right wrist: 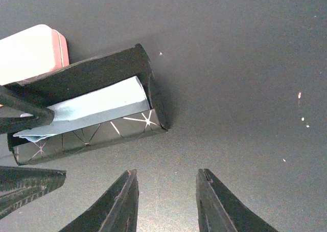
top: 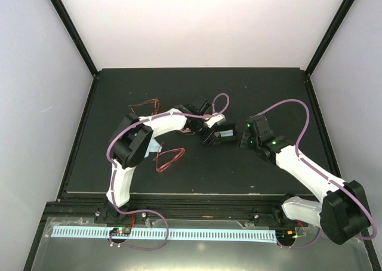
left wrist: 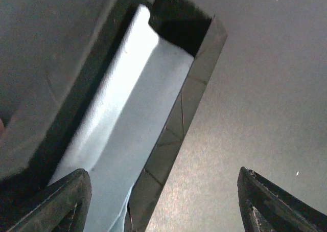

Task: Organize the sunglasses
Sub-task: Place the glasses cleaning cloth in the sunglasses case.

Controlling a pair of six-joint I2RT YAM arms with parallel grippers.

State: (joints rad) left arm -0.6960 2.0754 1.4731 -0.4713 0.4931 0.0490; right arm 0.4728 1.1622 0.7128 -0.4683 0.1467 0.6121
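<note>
Sunglasses not yet cased: red-pink thin-framed pair [top: 170, 159] and brownish-amber pair [top: 143, 107] lay on black tabletop [top: 268, 86], well left of the released left hand [left wrist: 163, 191] above an open black oblong case [left wrist: 200, 71]; right hand [right wrist: 167, 176] half-spread, empty.

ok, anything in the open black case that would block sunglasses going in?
No. A light blue cloth lies inside the black case, covering most of its floor. The red-pink sunglasses lie apart from the case; the left tool hangs open over the cloth.
</note>
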